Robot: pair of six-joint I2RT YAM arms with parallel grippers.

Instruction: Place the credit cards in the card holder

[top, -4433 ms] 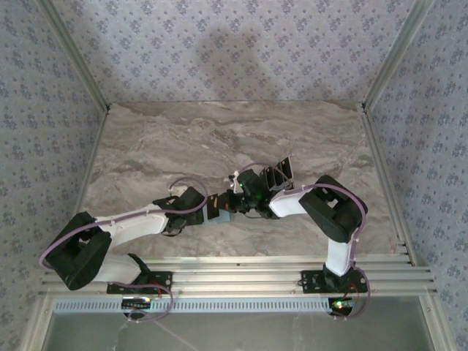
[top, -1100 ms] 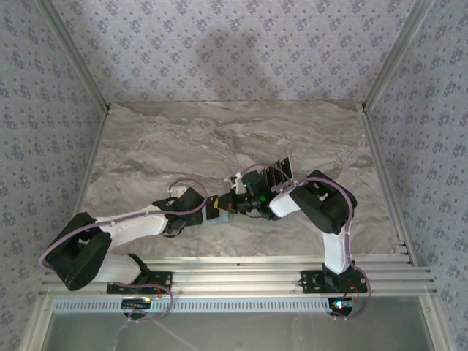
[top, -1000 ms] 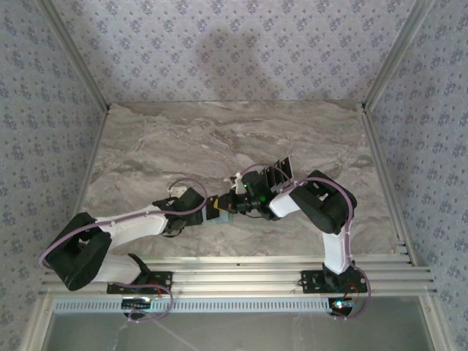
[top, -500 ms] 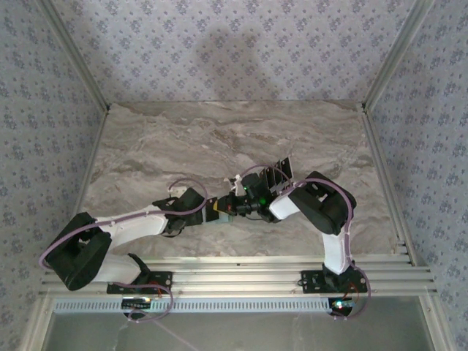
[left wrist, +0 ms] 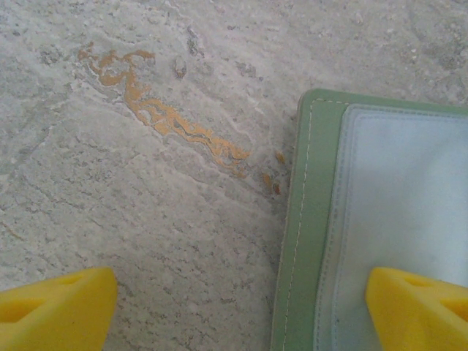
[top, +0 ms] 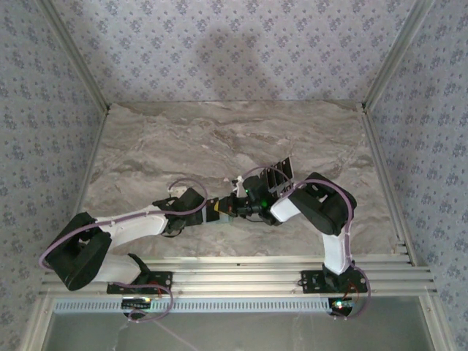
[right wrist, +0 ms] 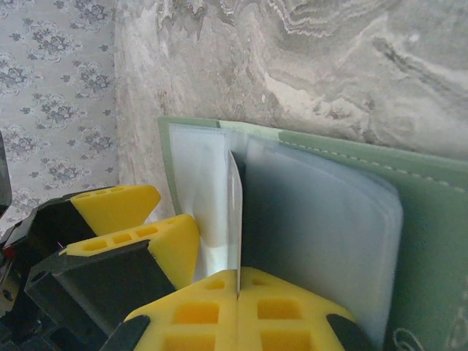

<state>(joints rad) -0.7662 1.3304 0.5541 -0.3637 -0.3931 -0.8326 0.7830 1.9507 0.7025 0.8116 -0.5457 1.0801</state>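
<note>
Card holder (right wrist: 329, 168) lies open on the marble bench (top: 183, 139), near its front edge, between the two arms. The right hand (right wrist: 238, 296) pinches one credit card (right wrist: 234, 212) edge-up, with its lower end down among the holder's clear sleeves. The left hand (left wrist: 234, 311) is spread: one finger over bare bench, the other on the holder's pale inner sleeve.

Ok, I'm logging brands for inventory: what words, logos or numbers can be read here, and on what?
No text can be read.
The card holder has a faint embossed mark at its lower corner, cropped and too blurred to read.
The credit card in the right gripper is edge-on, its faces hidden.
</note>
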